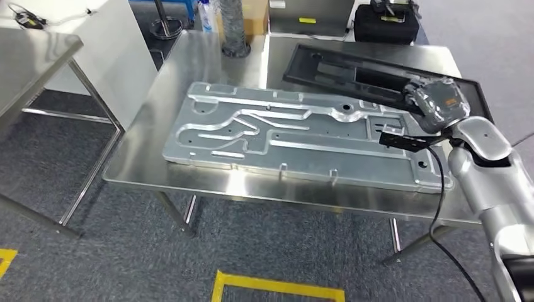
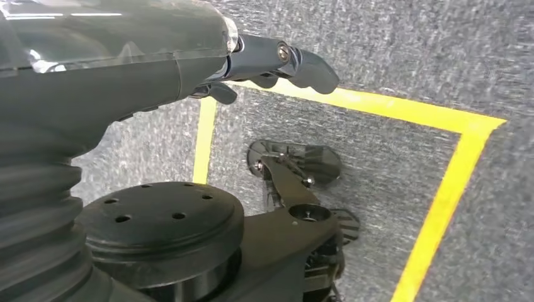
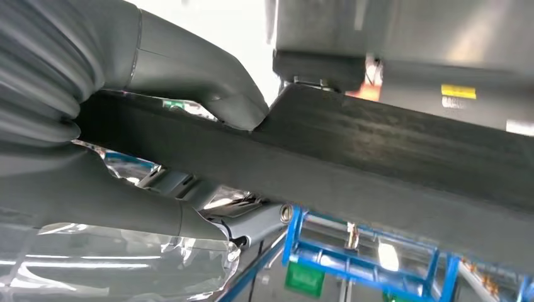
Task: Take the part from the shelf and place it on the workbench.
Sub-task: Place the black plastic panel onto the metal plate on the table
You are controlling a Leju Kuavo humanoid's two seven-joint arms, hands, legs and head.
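Note:
The part is a long black frame-like panel (image 1: 340, 66) lying slantwise over the back right of the steel workbench (image 1: 208, 56). My right hand (image 1: 436, 100) grips its near right end. In the right wrist view the thumb (image 3: 189, 75) presses on one face of the black panel (image 3: 378, 157) and the fingers wrap the other. I cannot tell if the panel's far end rests on the bench. My left hand (image 2: 264, 60) hangs over the grey floor and holds nothing, its fingers loosely apart.
A large machined aluminium plate (image 1: 283, 135) covers most of the workbench, just in front of the panel. A grey post (image 1: 234, 28) stands at the back edge, with a black bag (image 1: 385, 22) behind. Another steel table (image 1: 38, 56) stands at left. Yellow tape (image 1: 277, 286) marks the floor.

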